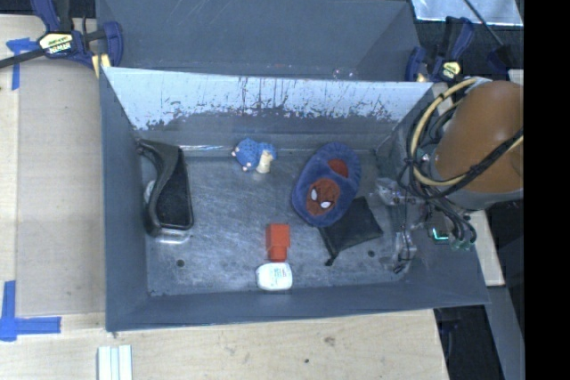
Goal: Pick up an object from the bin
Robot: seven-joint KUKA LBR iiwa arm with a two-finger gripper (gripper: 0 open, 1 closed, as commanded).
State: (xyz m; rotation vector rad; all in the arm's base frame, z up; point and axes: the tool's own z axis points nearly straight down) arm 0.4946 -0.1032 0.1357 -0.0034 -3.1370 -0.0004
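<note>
My gripper (403, 255) hangs low at the right end of the bin, its metal fingers pointing down near the floor. Nothing shows between them. Just to its left lies a flat black piece (352, 230), tilted, partly under a blue slipper with a red spider-mask face (326, 185). Further left on the floor are a small red block (278, 241) and a white round thing (274, 277) below it.
A black and grey handle-shaped tool (167, 190) lies along the bin's left wall. A small blue and white toy (254, 156) sits by the back wall. The arm with its orange cover and cables fills the bin's right side.
</note>
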